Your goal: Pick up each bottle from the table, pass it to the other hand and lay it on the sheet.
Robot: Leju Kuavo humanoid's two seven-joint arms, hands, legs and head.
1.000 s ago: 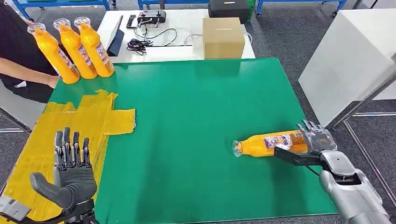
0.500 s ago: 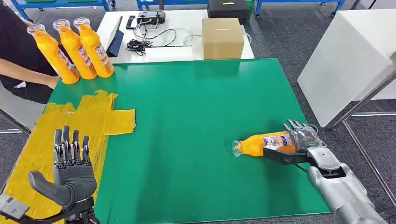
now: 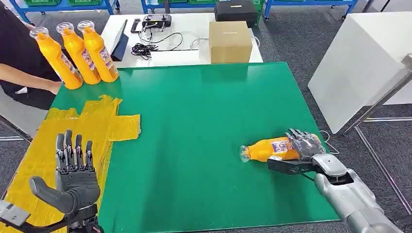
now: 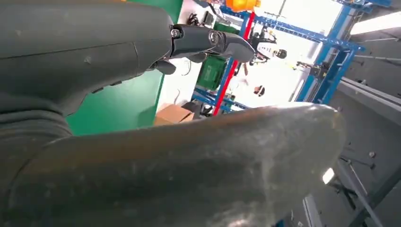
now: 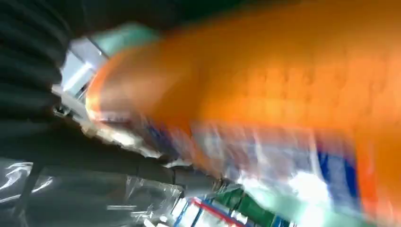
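While gripped, bottle (image 3: pixel 268 149) and right hand (image 3: pixel 303 151) shifted leftward.

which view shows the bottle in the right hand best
The head view: the whole bottle lies sideways in the right hand over the green table, cap toward the middle. The right wrist view gives a blurred orange close-up of its body and label. The left wrist view shows nothing of it.

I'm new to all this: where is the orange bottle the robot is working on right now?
In the head view, the orange bottle lies on its side at the right of the green table, its base end wrapped by the right hand.
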